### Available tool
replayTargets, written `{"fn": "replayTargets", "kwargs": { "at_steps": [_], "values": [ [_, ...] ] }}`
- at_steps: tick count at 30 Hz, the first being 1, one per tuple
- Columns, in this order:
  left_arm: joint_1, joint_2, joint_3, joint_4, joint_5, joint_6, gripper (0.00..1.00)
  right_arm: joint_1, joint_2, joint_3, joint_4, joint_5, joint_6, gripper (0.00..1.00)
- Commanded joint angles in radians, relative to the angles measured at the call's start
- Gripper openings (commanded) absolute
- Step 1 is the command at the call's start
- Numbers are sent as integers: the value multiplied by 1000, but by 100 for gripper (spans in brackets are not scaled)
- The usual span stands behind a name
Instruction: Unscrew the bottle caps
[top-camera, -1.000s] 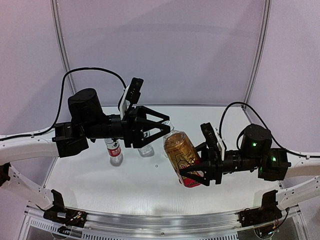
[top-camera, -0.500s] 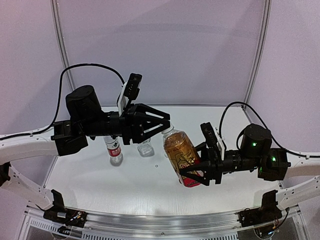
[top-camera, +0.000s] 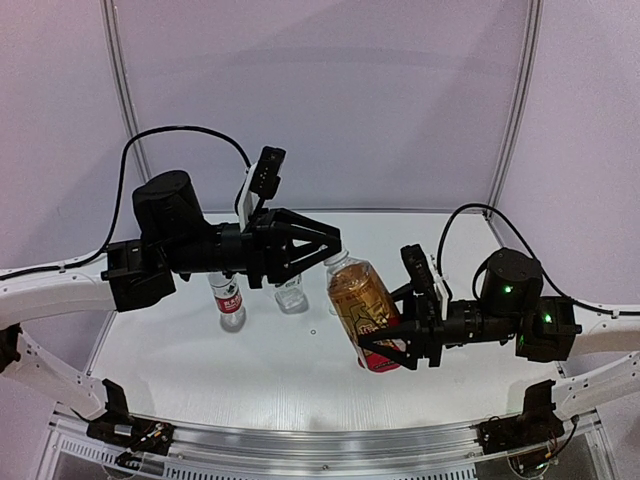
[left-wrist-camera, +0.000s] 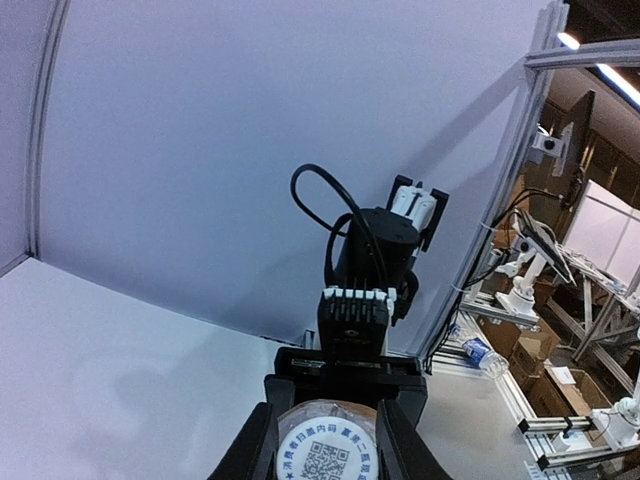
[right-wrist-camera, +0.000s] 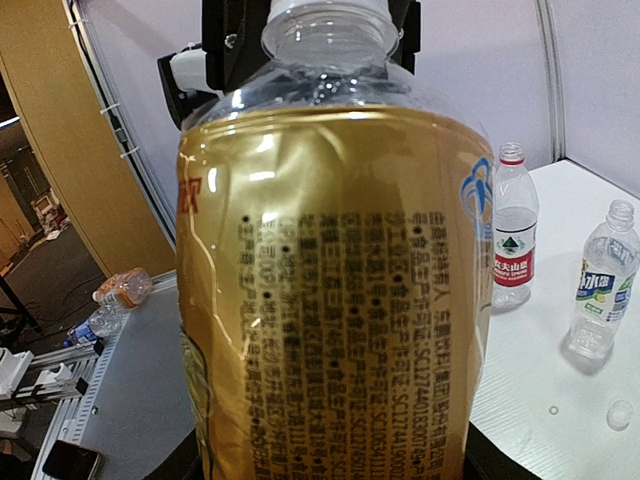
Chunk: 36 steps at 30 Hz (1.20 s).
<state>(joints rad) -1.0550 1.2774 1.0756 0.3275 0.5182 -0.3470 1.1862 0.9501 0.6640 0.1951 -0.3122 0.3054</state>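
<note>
Amber bottle (top-camera: 358, 295) — tilted, held off the table (top-camera: 250, 370) mid-scene, neck pointing up and slightly left. Right pincer (top-camera: 384, 350) grips its lower body, jaws spread to the bottle's width. Left pincer (top-camera: 335, 247) is closed tight on the white cap (left-wrist-camera: 323, 445) — one finger on each side. Red-label bottle (top-camera: 229, 298) and green-label bottle (top-camera: 291, 292) stand upright on the table, far left, near each other.

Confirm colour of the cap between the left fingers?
Cap: white with blue print and QR code; left wrist view.
</note>
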Motion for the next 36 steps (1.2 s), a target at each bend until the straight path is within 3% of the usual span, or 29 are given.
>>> {"fn": "replayTargets", "kwargs": {
  "at_steps": [1,5,8,12,18,22,28,31,34,36],
  "values": [
    [-28,21,35,-126,-212,-30,7,0,-5,2,-49,132,-16,0],
    [-121,45,106,-317,-725,-175,7,1,12,11,-111,400,-7,0],
    [-168,95,159,-405,-889,-316,7,0,55,39,-167,550,7,0],
    [-187,160,196,-427,-930,-425,3,0,107,71,-223,659,22,0],
    [-213,165,207,-424,-981,-436,5,0,128,81,-241,701,31,0],
    [-217,148,202,-402,-966,-402,18,0,131,84,-243,694,28,0],
    [-220,95,176,-346,-905,-298,46,0,132,87,-246,678,27,0],
    [-223,26,107,-271,-898,-225,52,0,123,86,-249,669,28,0],
    [-224,-64,-15,-165,-891,-120,74,0,119,84,-247,662,28,0],
    [-221,-118,-61,-132,-892,-38,81,0,116,86,-243,641,25,0]
  ]
}}
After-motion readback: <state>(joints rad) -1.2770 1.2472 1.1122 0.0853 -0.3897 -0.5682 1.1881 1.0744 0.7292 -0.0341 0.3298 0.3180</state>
